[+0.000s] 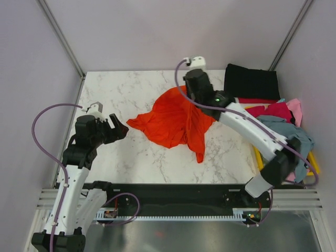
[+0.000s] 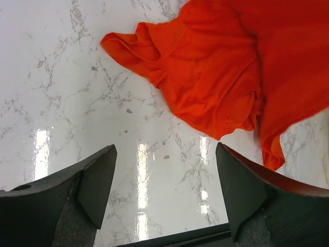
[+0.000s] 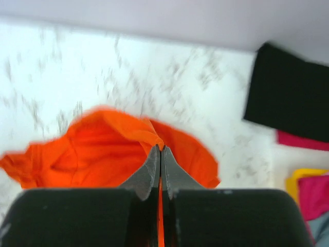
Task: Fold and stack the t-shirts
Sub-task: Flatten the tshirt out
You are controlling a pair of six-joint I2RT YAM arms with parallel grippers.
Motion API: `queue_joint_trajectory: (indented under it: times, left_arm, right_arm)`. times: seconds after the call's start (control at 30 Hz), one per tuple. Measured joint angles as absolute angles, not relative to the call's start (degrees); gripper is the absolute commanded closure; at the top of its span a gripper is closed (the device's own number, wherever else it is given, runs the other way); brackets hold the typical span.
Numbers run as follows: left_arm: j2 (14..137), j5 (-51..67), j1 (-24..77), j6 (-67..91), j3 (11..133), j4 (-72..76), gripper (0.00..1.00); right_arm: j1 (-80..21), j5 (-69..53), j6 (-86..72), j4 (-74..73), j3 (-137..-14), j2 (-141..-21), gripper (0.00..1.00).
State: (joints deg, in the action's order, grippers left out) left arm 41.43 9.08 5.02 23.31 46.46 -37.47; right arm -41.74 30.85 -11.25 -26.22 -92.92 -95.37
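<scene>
The bright orange t-shirt [image 1: 173, 122] lies crumpled in the middle of the marble table. My right gripper [image 3: 160, 149] is shut on a pinched fold of it at its far edge, and orange cloth shows between the fingers. In the top view the right wrist [image 1: 197, 84] covers that spot. My left gripper [image 1: 119, 128] hovers open just left of the shirt's left corner [image 2: 118, 43], with only bare marble between its fingers [image 2: 97, 180]. A folded black t-shirt [image 1: 252, 81] lies flat at the far right. Red, pink and grey-blue t-shirts [image 1: 283, 118] are heaped at the right.
A yellow bin [image 1: 313, 160] sits under the heap at the table's right edge. Grey walls close off the table's back and both sides. The black t-shirt [image 3: 288, 105] and red cloth [image 3: 313, 190] lie to the right of my right gripper.
</scene>
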Motion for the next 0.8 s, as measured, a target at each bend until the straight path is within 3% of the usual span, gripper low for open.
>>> queue_joint_trajectory:
  times: [0.13,0.23,0.53,0.8]
  left_arm:
    - [46.1,9.1,5.0,24.2,46.5,-36.0,0.13]
    - [53.7,10.0,5.0,26.7,46.5,-33.0,0.12]
    - [77.2,10.4,5.3,32.9,48.1,-22.0,0.14]
    - [92.3,7.8,6.0,34.2,58.7,-15.7,0.19]
  right_arm:
    - [-38.4,35.8,-10.3,-23.2,-84.4,-77.6,1.0]
    - [-35.3,36.9,-10.4,-22.7,-78.3,-71.3,1.0]
    - [-32.0,31.6,-10.9,-25.4,-67.9,-75.1,1.0]
    - [-32.0,27.1,-12.2,-24.7,-66.8,-74.9,1.0]
